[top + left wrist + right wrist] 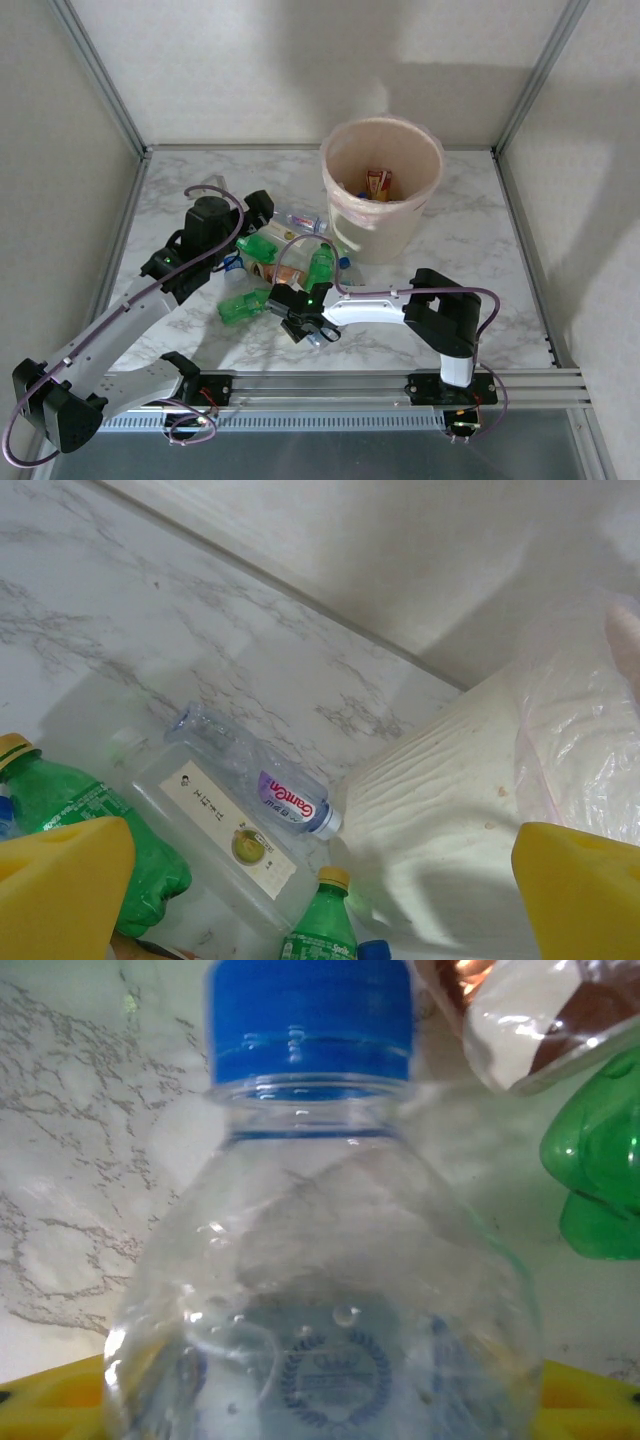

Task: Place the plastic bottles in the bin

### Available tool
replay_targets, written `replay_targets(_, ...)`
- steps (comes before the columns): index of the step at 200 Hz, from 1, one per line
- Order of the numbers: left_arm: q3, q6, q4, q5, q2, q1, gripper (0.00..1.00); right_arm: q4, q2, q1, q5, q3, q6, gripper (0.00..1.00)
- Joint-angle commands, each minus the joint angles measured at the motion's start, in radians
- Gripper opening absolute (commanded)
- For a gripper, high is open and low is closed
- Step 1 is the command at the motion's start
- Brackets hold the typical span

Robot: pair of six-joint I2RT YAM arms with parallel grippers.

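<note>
The bin point(385, 225), pale peach with a pinkish bag, stands at the back right of the table, with an orange-labelled bottle point(380, 183) inside. Left of it lies a heap of plastic bottles: green ones point(240, 307) point(320, 265), a copper-orange one point(285, 272) and a clear one point(300, 220). My right gripper point(310, 325) is low at the heap's near edge, closing on a clear bottle with a blue cap point(320, 1260), which lies between my yellow fingers point(40, 1400). My left gripper point(258, 212) point(320, 890) hangs open over the heap, above a green Sprite bottle point(325, 925) and a clear Ganten bottle point(255, 775).
The bin's ribbed wall point(450, 810) and its bag point(580, 740) stand close to the right of my left gripper. A clear squarish bottle with a cream label point(215, 825) lies among the green ones. Enclosure walls ring the marble table point(470, 250); the arms' rail point(380, 385) runs along the near edge.
</note>
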Motion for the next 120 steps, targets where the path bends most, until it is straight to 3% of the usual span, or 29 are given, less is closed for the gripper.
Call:
replay_targets(1, -0.01, -0.014, 0.005, 0.017, -0.01, 0.013, 0.97, -0.013, -0.017, 0.012, 0.026, 0.009, 0.007, 0.6)
replay_targets(56, -0.01, -0.022, 0.005, 0.022, -0.01, 0.016, 0.96, -0.065, -0.12, 0.014, 0.074, 0.037, 0.021, 0.54)
replay_targets(120, -0.007, -0.028, 0.003, 0.029, -0.011, 0.018, 0.96, -0.093, -0.344, 0.012, 0.241, 0.137, 0.057, 0.51)
